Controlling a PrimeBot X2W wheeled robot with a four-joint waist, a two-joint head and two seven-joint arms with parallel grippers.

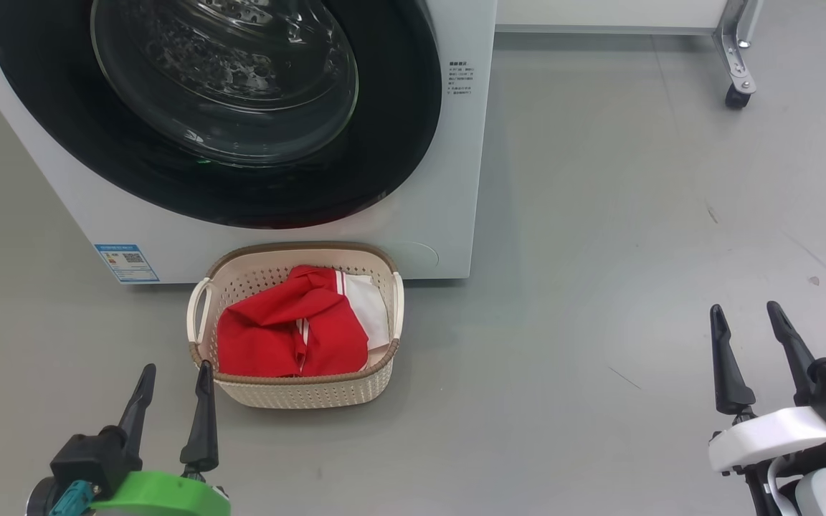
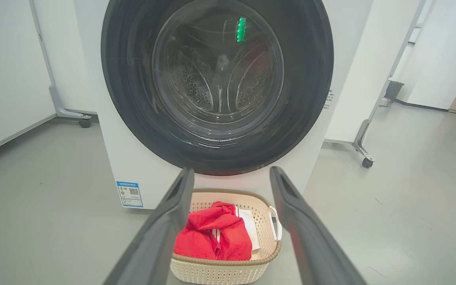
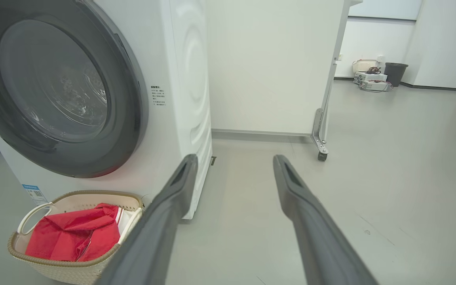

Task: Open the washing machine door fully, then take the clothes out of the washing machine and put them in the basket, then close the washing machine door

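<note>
Left claw (image 1: 176, 367) is hanging at the lower left of the head view, fingers spread wide and holding nothing; right claw (image 1: 744, 308) is hanging at the lower right, likewise spread and empty, well apart from everything. Risk one: the left claw's inner finger is sitting just beside the near left corner of the basket (image 1: 298, 378), so any forward reach from here is likely nudging or tipping it. Risk two: the washing machine door (image 1: 226, 93) is looking flush with the washing machine (image 1: 456, 215), but whether the latch is caught cannot be told; an unlatched door could be swinging back out over the basket below. Risk three: a small item could be lying low in the drum, hidden by glare on the glass, though the left wrist view is showing bare perforated steel. The clothes (image 1: 284, 330) are lying in the basket at lower centre, just in front of the machine's base: bright red fabric, crumpled and folded over itself, thin white stripes showing, a white cloth piece (image 1: 370, 308) tucked along the right side. The heap is sitting about level with the brown rim, nothing hanging over. Judgement: task is looking essentially finished.
</note>
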